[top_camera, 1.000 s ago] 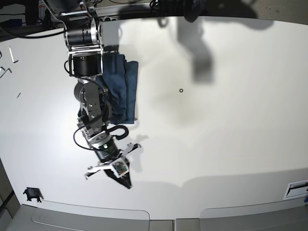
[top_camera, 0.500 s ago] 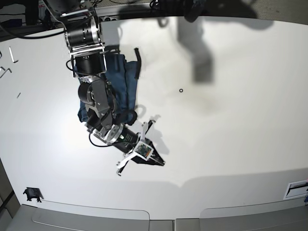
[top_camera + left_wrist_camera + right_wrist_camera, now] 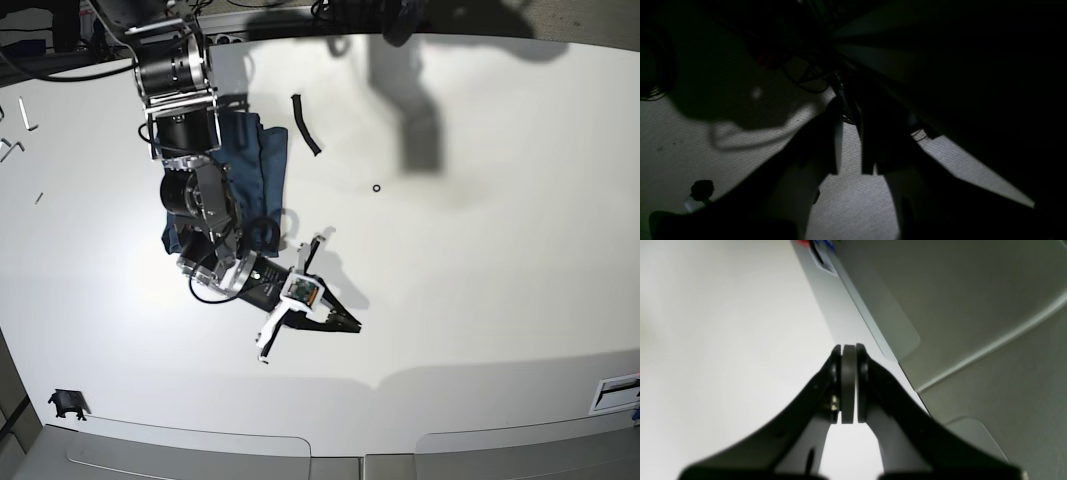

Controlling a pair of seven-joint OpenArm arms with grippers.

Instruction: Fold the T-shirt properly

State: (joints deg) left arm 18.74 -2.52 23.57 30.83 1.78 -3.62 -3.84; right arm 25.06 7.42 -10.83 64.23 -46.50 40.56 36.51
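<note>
One arm active | right gripper (image 3: 352, 324) pinched shut on nothing, swung rightward over bare table since a second ago | T-shirt folded, lying on table (image 3: 500, 250) upper left | left gripper (image 3: 850, 170) slightly parted, holding nothing | fold looks finished.

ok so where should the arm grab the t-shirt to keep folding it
Judging from the base view, the T-shirt lies as a wide, roughly rectangular bundle beneath the right arm, so I'd pinch its near short edge, the end facing the right gripper, and come from above on the open table side. That edge lies partly under the arm's lower links; the far end sits under the arm's upper links. The gripper is shut and would have to open first.
</note>
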